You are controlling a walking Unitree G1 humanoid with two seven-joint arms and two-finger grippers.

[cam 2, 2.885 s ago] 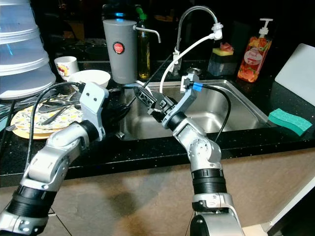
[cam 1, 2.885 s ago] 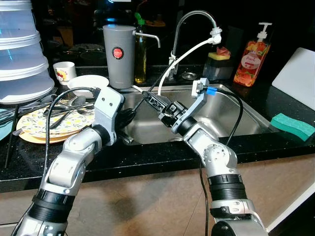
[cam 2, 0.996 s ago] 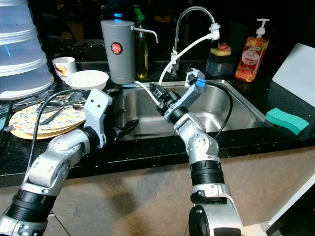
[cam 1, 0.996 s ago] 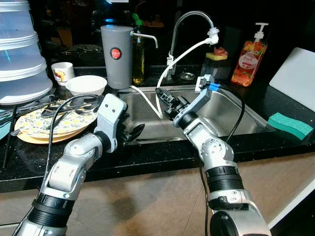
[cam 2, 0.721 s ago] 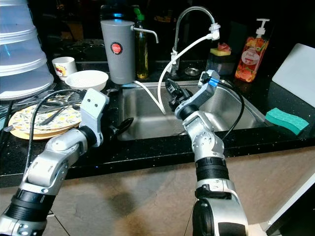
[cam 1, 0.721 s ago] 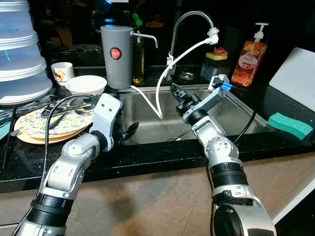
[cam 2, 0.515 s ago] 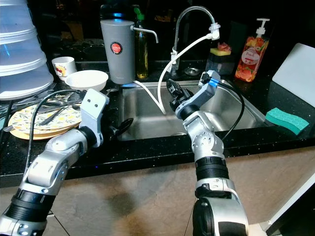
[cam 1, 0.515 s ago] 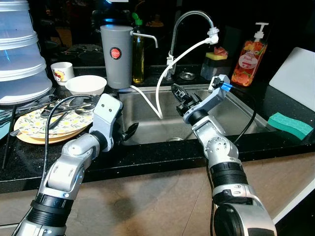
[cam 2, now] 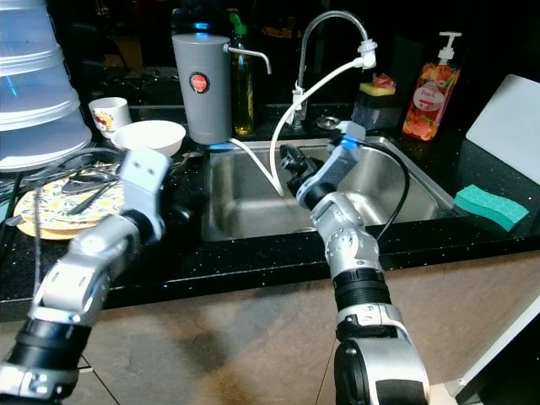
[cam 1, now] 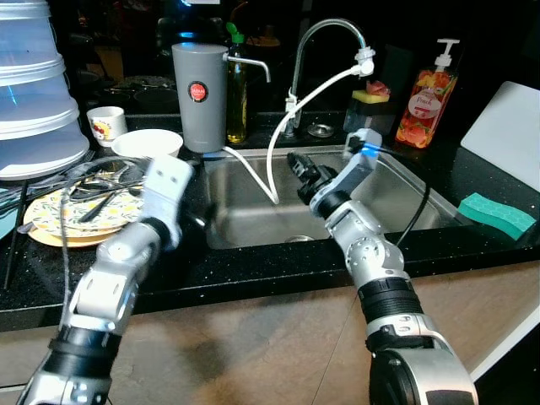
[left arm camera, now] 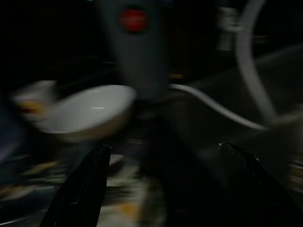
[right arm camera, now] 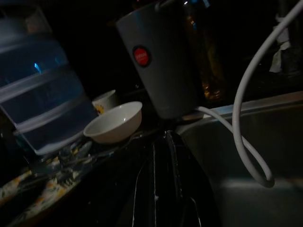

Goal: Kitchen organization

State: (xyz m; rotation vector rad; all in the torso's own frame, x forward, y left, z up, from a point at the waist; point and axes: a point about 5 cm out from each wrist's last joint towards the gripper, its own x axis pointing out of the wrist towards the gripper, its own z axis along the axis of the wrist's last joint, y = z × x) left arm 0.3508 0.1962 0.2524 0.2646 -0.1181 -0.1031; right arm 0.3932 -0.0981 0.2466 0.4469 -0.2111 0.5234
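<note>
My left gripper [left arm camera: 161, 184] is open, its blurred fingers spread wide; it points at a white bowl [cam 1: 148, 143] and the grey canister [cam 1: 200, 84] behind it. The left arm [cam 1: 126, 249] hangs over the counter's front edge beside a patterned plate [cam 1: 63, 215] piled with cutlery. My right gripper [cam 1: 297, 163] hovers over the left half of the steel sink [cam 1: 405, 207], close to the white hose [cam 1: 274, 152]. Its fingers [right arm camera: 161, 170] are pressed together with nothing visible between them.
Stacked clear plastic containers [cam 1: 34, 93] and a small cup [cam 1: 108, 125] stand at the far left. An oil bottle [cam 1: 237, 89], the faucet [cam 1: 325, 38], a sponge holder [cam 1: 371, 105] and a soap bottle [cam 1: 426, 97] line the back. A green sponge [cam 1: 500, 215] lies on the right.
My left arm has swung left, away from the sink's edge toward the plate, and is blurred. The right gripper has shifted slightly left over the sink.
</note>
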